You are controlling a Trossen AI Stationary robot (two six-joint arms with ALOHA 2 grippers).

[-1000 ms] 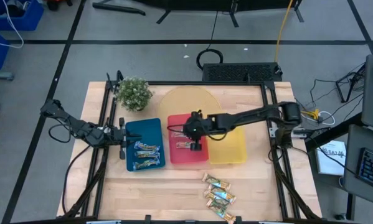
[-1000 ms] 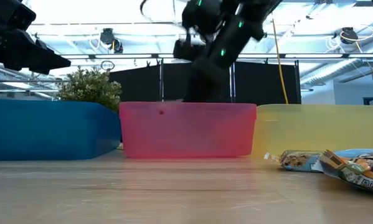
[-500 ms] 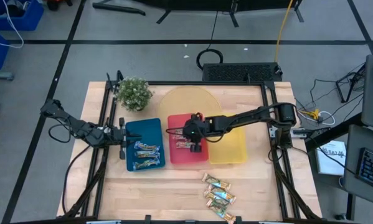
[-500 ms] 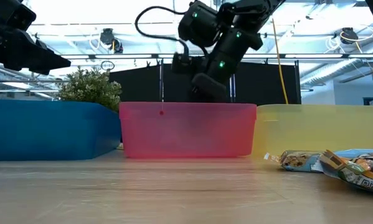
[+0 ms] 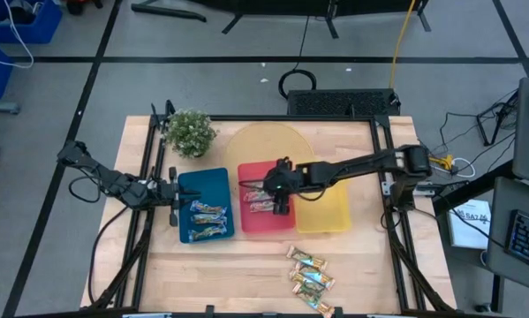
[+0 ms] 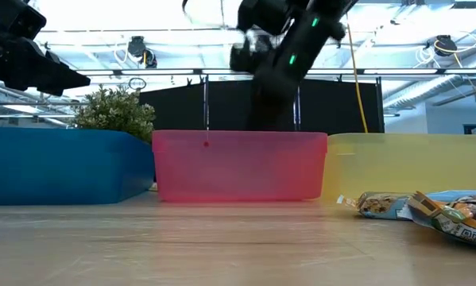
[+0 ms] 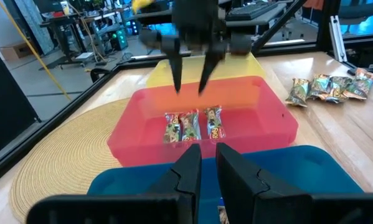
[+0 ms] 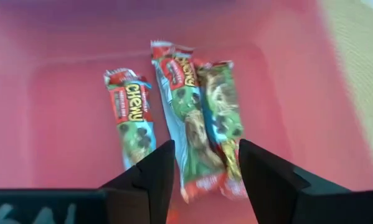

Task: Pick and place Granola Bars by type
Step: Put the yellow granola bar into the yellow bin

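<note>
Since a moment ago the right gripper (image 5: 282, 196) has opened above the red tray (image 5: 289, 218), fingers spread and empty; three red-green granola bars (image 8: 183, 124) lie side by side on its floor; the left gripper (image 5: 171, 191) waits narrowly parted at the blue tray (image 5: 213, 183); more bars (image 5: 310, 280) sit loose on the table (image 5: 246, 274).

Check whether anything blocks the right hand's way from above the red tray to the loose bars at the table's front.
Nothing visible does. The right hand hangs open above the red tray; only bare tabletop separates that tray from the loose granola bars.
</note>
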